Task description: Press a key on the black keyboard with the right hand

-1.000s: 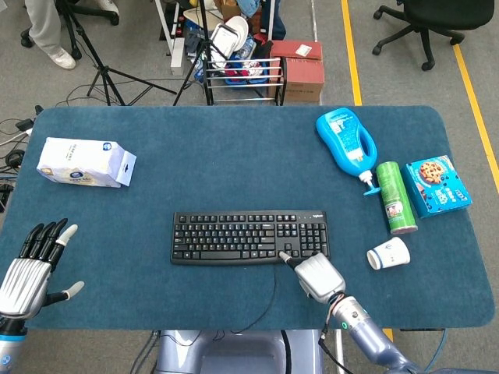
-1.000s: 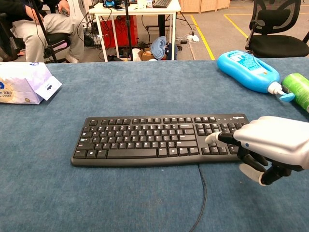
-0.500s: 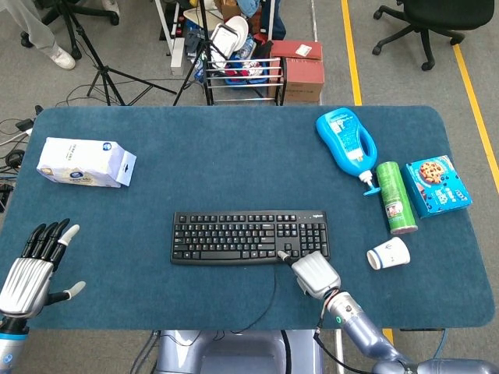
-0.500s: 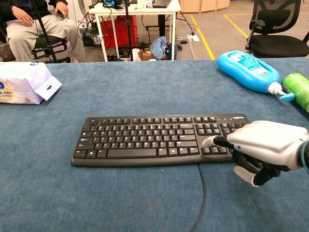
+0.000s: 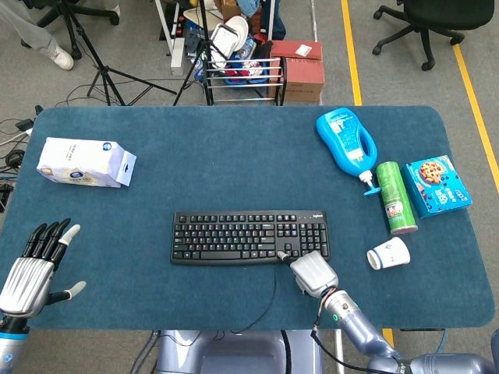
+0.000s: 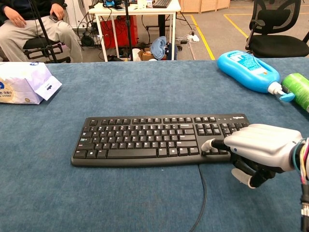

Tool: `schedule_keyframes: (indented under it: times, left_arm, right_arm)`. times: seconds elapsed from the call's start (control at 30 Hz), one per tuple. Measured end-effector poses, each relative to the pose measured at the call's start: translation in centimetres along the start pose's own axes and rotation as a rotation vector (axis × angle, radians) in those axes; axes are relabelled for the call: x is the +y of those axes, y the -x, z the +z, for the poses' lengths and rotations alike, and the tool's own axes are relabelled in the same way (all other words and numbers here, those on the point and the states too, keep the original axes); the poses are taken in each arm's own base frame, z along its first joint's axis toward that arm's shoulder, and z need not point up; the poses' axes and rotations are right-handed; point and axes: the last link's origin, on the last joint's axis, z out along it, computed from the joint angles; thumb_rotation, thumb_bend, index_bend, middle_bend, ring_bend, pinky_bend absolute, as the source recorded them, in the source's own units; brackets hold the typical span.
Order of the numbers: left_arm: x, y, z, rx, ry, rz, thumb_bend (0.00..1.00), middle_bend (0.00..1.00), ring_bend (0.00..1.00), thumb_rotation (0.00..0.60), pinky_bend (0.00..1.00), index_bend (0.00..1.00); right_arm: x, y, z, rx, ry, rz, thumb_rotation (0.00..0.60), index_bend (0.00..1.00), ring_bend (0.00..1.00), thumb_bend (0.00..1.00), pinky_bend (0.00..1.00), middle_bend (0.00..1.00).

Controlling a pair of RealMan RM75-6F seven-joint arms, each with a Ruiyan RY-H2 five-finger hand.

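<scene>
The black keyboard (image 5: 234,236) (image 6: 145,137) lies flat in the middle of the blue table. My right hand (image 5: 313,274) (image 6: 260,147) sits at its front right corner, one fingertip (image 6: 207,144) stretched out onto the keys near the bottom row, left of the number pad. Its other fingers are curled under the palm and hold nothing. Whether the key is pushed down cannot be made out. My left hand (image 5: 35,269) hovers at the table's front left corner with fingers spread and empty; only the head view shows it.
A white carton (image 5: 86,162) lies at the back left. On the right are a blue bottle (image 5: 347,140) on its side, a green can (image 5: 396,198), a blue cookie box (image 5: 438,185) and a tipped paper cup (image 5: 388,253). The keyboard cable (image 6: 203,193) runs off the front edge.
My right hand has edged left and a little lower, bringing its outstretched fingertip further onto the keys. The left hand and the keyboard have stayed put.
</scene>
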Motion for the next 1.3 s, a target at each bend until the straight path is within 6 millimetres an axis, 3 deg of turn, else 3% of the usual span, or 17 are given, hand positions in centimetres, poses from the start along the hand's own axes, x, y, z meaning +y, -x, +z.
schedule_keyframes:
  times: [0.63, 1.0, 1.1, 1.3]
  left_arm:
    - [0.1, 0.1, 0.0, -0.005, 0.005, -0.004, 0.0, 0.0, 0.0, 0.6, 0.0, 0.0]
    - [0.1, 0.0, 0.0, -0.003, 0.006, -0.006, 0.0, 0.0, 0.0, 0.6, 0.0, 0.0]
    - [0.1, 0.0, 0.0, -0.002, 0.006, -0.007, 0.0, 0.0, 0.0, 0.6, 0.0, 0.0]
    - [0.0, 0.1, 0.0, -0.008, 0.003, -0.011, 0.0, 0.0, 0.0, 0.6, 0.0, 0.0]
  right_arm:
    - [-0.3, 0.4, 0.1, -0.026, 0.01, -0.002, 0.6, 0.13, 0.66, 0.62, 0.43, 0.74]
    - [0.3, -1.6, -0.5, 0.025, 0.026, -0.013, 0.6, 0.13, 0.66, 0.62, 0.43, 0.74]
    - [0.9, -2.5, -1.0, 0.053, 0.042, -0.011, 0.6, 0.13, 0.63, 0.62, 0.43, 0.69]
    - [3.0, -4.1, -2.7, 0.133, 0.098, 0.023, 0.6, 0.13, 0.38, 0.56, 0.43, 0.4]
